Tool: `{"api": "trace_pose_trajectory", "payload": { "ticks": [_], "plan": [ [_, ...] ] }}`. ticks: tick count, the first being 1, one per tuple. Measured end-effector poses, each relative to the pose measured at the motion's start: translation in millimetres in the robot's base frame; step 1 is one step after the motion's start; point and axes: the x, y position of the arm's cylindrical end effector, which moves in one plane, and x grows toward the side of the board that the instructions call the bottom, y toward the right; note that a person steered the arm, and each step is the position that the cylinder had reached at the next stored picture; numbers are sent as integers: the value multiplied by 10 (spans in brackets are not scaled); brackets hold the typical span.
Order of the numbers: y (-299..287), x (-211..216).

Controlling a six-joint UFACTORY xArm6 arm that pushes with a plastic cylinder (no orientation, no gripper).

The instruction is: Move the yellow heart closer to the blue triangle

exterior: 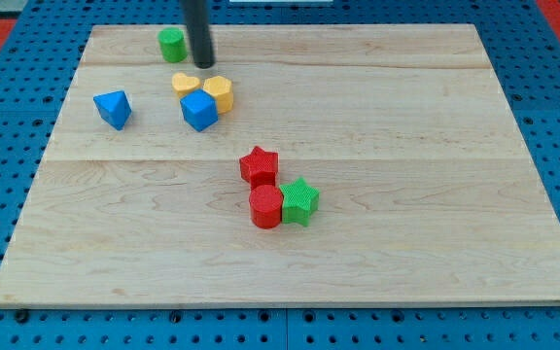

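The yellow heart lies near the view's top left, touching a blue cube just below it. The blue triangle sits further to the view's left, apart from them. My tip is just above and slightly right of the yellow heart, close to it; contact cannot be told. The dark rod rises out of the view's top.
A yellow hexagon touches the blue cube on its right. A green cylinder stands left of the rod at the board's top edge. A red star, a red cylinder and a green star cluster mid-board.
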Motion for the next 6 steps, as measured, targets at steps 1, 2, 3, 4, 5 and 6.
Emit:
{"api": "trace_pose_trajectory", "payload": {
  "ticks": [1,2,3,4,5,6],
  "plan": [
    [25,0],
    [17,0],
    [-91,107],
    [-299,535],
    [-372,638],
    [-994,622]
  ]
}}
